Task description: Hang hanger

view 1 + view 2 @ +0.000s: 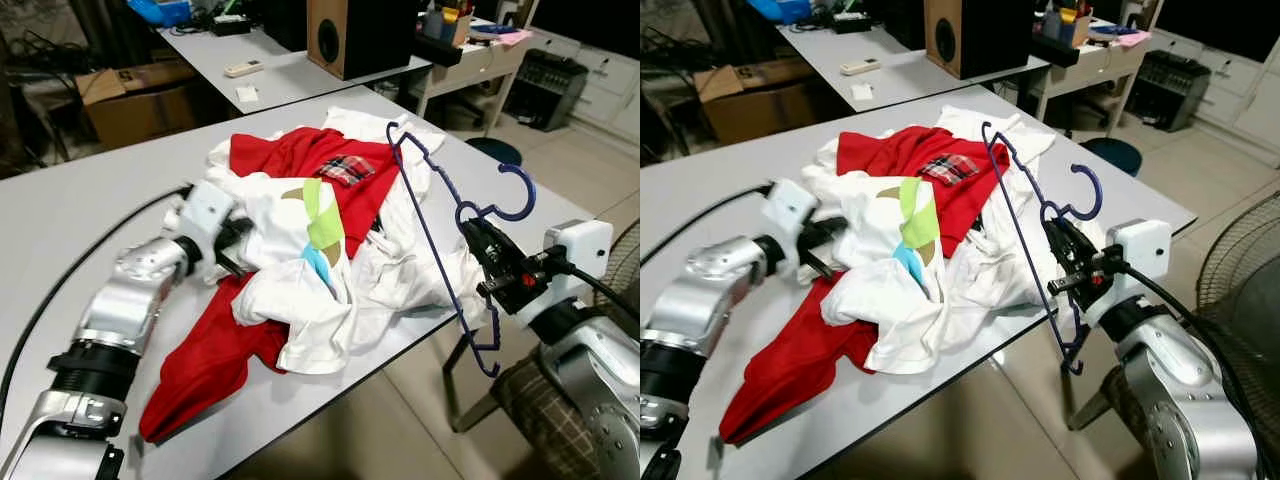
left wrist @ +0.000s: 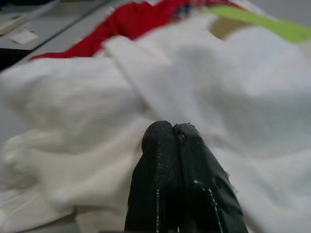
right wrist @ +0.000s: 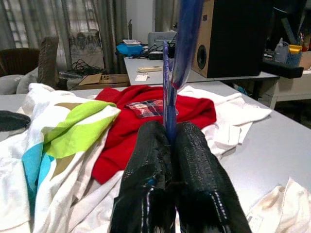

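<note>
Right gripper (image 1: 478, 238) clamps the blue hanger (image 1: 440, 240), raised beside the worktop (image 1: 60, 210). Left gripper (image 2: 173, 133), fingers closed, hovers just above the clothes (image 1: 300, 250). Hanging not yet done.

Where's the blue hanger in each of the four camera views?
Left eye view: blue hanger right of centre, clamped by the right gripper beside the clothes pile.
Right eye view: centre-right, same grip.
Left wrist view: not in it.
Right wrist view: rising from between the fingers.
Shared landmark: red shirt with the plaid patch.
</note>
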Motion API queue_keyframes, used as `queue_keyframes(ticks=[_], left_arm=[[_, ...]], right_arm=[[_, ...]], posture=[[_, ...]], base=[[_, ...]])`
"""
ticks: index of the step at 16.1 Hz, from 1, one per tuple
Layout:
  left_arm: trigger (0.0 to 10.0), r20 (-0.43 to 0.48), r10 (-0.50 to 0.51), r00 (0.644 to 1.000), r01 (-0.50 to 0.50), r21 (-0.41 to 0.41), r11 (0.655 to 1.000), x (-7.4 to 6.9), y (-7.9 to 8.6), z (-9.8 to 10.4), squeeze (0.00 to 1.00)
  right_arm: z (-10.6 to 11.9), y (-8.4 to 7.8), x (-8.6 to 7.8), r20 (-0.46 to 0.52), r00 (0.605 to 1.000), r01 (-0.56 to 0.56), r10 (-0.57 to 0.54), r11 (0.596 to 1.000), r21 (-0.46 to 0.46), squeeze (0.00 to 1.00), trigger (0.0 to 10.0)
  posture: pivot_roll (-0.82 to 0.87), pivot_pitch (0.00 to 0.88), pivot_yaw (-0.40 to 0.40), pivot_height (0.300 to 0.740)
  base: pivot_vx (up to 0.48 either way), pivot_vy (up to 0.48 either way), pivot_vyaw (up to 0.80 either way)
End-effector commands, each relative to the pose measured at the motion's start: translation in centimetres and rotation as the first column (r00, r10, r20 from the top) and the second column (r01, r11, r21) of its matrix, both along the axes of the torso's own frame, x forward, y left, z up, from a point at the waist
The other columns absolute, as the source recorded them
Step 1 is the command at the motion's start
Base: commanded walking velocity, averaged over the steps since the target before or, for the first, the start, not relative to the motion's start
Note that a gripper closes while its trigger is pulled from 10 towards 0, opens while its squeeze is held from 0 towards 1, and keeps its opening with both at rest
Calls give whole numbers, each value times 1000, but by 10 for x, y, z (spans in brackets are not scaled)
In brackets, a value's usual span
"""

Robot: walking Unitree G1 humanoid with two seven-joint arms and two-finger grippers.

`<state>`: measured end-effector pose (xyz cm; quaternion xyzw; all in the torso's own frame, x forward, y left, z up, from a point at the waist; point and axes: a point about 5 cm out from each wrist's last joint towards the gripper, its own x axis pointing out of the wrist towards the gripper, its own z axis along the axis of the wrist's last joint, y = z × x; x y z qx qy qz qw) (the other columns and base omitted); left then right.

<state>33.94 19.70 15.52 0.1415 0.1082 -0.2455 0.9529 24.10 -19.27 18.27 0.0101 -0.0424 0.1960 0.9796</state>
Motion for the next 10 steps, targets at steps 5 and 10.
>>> queue_keyframes(ticks=[5, 10], left_arm=[[0, 200, 79, 977, -35, -216, 976, -13, 38, 56, 0], [10000, 45, -396, 917, 399, -136, 907, -41, -24, 20, 1000]], right_arm=[[1, 7, 8, 11, 999, -46, 46, 999, 8, 0, 10000], [1, 9, 12, 12, 998, -60, 60, 998, 7, 0, 10000]], posture=[[1, 0, -53, 740], [-4, 0, -44, 740]], base=[[0, 0, 0], [0, 0, 0]])
